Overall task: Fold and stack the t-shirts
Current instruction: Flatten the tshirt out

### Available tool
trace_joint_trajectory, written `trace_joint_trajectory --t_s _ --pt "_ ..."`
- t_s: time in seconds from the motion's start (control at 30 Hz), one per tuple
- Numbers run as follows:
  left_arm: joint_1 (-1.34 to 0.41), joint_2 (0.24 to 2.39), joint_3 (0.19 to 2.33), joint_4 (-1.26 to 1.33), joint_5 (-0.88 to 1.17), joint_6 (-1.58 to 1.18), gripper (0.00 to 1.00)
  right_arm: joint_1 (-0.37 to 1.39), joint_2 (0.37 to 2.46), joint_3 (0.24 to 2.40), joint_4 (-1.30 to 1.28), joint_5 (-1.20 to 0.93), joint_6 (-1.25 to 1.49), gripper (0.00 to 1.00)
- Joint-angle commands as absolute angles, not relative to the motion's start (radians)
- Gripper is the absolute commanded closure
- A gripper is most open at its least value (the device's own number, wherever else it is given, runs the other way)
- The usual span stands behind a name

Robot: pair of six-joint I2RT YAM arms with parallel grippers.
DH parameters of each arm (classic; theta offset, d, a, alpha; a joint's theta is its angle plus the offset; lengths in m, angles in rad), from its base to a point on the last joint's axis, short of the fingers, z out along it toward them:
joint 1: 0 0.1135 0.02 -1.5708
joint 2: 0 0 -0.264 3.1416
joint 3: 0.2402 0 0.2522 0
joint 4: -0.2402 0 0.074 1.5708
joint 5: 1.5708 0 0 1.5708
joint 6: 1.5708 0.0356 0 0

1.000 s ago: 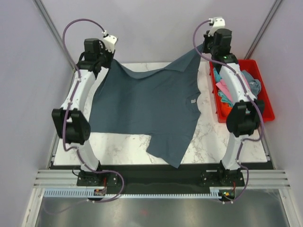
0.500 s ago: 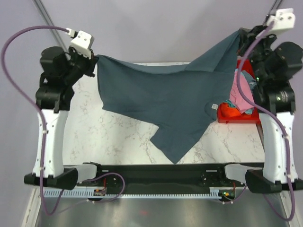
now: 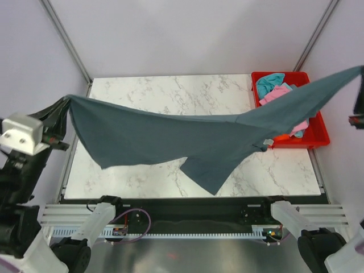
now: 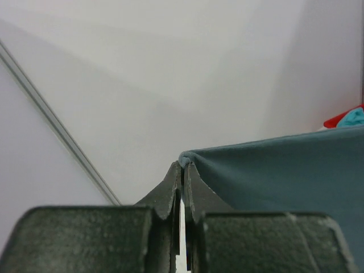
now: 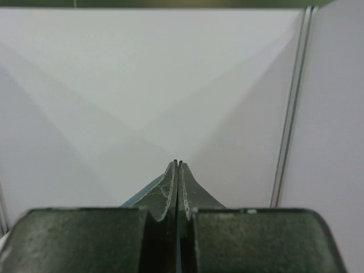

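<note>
The large dark slate-blue t-shirt (image 3: 187,133) hangs stretched in the air above the marble table, its small white tag (image 3: 266,141) near the right. My left gripper (image 3: 67,101) is shut on the shirt's left corner; in the left wrist view the cloth (image 4: 284,170) runs off to the right from the pinched tips (image 4: 183,166). My right gripper (image 3: 360,71) is at the right edge of the top view, shut on the shirt's other corner. In the right wrist view a thin sliver of blue cloth (image 5: 142,194) shows beside the closed tips (image 5: 178,164). Pink (image 3: 278,94) and teal (image 3: 272,81) shirts lie in the bin.
The red plastic bin (image 3: 318,133) stands at the table's right side, partly under the lifted shirt. The white marble table (image 3: 170,94) lies below. Grey walls and metal frame posts (image 3: 65,37) close in the cell on the left and right.
Both arms have risen and spread wide apart, towards the camera. The shirt has come off the table and is now pulled taut between the grippers, with one flap hanging down in front.
</note>
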State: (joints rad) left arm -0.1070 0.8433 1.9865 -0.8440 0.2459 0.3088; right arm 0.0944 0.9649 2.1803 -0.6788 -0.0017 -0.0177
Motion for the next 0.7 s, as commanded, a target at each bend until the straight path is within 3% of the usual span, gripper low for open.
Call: trace_joint_trajectory --t_s 0.0,0.2,0.33,0.67 --pt "-0.104 0.836 2.069 -0.873 0.245 0.365 0.98 0.086 0.950 2.317 -0.710 0.031 -0.055 1.00" --pt "-0.097 0.874 2.225 -0.870 0.221 0.385 0.98 0.078 0.986 2.495 -0.680 0.064 -0.080 1.00" --pt "-0.092 0.890 2.215 -0.868 0.204 0.414 0.98 0.078 1.018 2.490 -0.611 0.080 -0.089 1.00" --pt "-0.092 0.867 1.713 -0.862 0.251 0.433 0.98 0.080 1.074 2.063 -0.428 -0.029 -0.055 1.00"
